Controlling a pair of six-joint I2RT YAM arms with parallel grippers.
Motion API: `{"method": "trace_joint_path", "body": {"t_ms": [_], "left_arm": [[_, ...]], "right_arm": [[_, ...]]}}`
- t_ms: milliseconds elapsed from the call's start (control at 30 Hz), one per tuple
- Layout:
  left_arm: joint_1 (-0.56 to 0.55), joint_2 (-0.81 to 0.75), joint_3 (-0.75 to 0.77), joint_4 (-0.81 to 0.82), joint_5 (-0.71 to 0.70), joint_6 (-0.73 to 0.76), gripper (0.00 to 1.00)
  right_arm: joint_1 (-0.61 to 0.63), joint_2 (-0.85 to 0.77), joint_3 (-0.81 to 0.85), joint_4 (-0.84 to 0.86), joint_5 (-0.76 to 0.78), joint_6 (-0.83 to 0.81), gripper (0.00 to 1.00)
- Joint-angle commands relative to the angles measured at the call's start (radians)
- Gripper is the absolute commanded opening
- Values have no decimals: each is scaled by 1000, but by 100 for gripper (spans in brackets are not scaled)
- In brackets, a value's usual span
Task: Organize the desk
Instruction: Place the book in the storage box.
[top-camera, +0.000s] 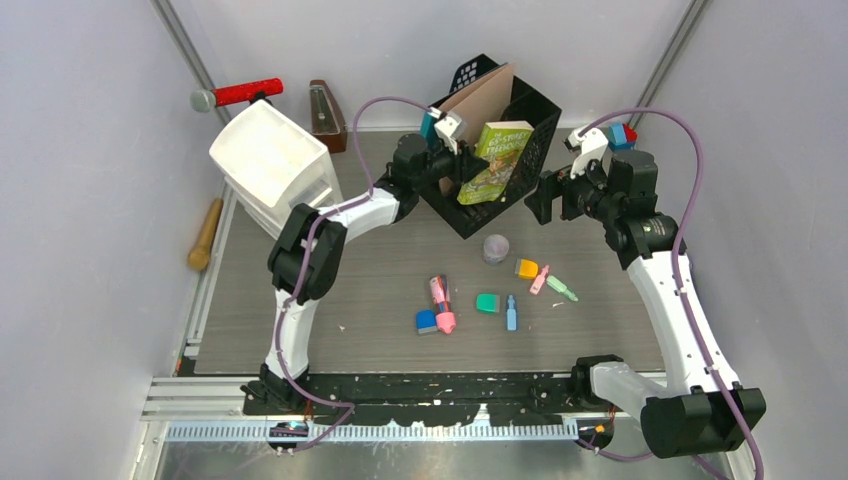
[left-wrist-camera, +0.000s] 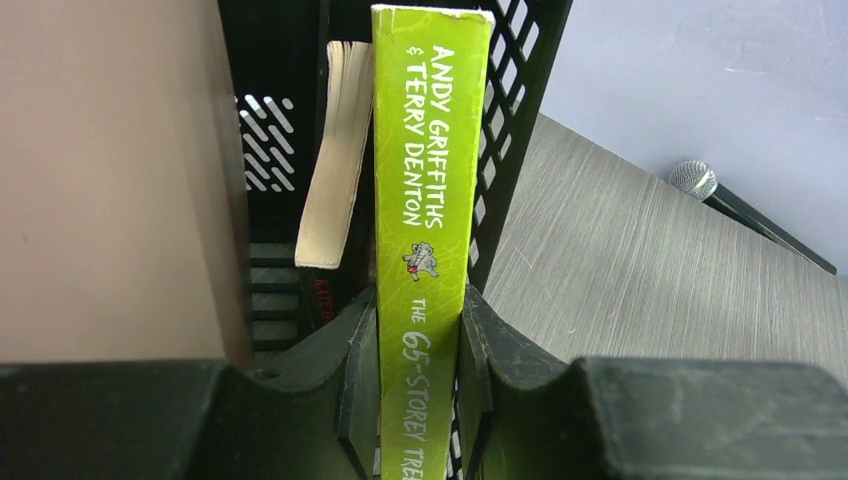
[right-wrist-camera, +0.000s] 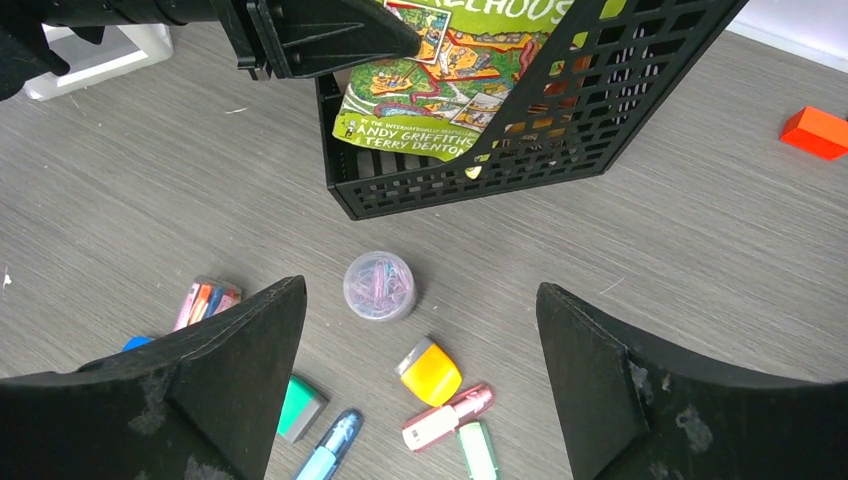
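Note:
My left gripper (top-camera: 463, 140) is shut on the spine of a lime-green book (top-camera: 497, 160), holding it upright inside a black mesh file holder (top-camera: 525, 110) at the back of the desk (top-camera: 300, 300). In the left wrist view both pads press the green book's spine (left-wrist-camera: 425, 150), with my left gripper (left-wrist-camera: 420, 325) low in the frame; a pale-paged book (left-wrist-camera: 335, 160) and a brown board (left-wrist-camera: 110, 180) stand beside it. My right gripper (top-camera: 545, 200) hangs open to the right of the holder. Seen from the right wrist, my right gripper (right-wrist-camera: 420, 288) is above a tub of paper clips (right-wrist-camera: 379, 285).
On the desk lie a yellow sharpener (right-wrist-camera: 432, 372), pink highlighter (right-wrist-camera: 445, 420), green highlighter (right-wrist-camera: 478, 448), teal eraser (top-camera: 487, 302), blue highlighter (top-camera: 511, 312), pen pack (top-camera: 440, 295) and a blue block (top-camera: 426, 321). White drawer unit (top-camera: 270, 160), metronome (top-camera: 327, 115) and a red block (right-wrist-camera: 815, 132) stand around.

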Motion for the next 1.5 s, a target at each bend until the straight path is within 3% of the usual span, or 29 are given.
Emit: {"method": "trace_joint_path", "body": {"t_ms": [0,133,367,600,700,1033,1133,1233,1467], "left_arm": [[-16,8,21,145,21,9,0],[-22,28,40,168,84,-4,2],[-31,34,26,134,96,41,32],[-31,15,38,10,81,128,51],[-31,5,53,-59,63,166,53],[-35,-11,136,-231,19,242,44],[-46,-9,160,-291,4,286,31],[-51,1,188,-306,-7,280,1],[-52,28,255,-266,-57,193,0]], "right_arm": [[-3,-1,-2,51,-16,0,92],[-3,4,-5,50,-14,-3,92],[-5,-2,-11,50,-11,-7,92],[-5,-11,-23,49,-13,-13,92],[-5,-11,-30,49,-14,-14,92],[-5,-13,-40,50,-22,-16,92],[-6,-13,-40,49,-21,-16,92],[-6,-14,-41,50,-22,-17,92],[-7,-18,-49,49,-23,-23,92]]}}
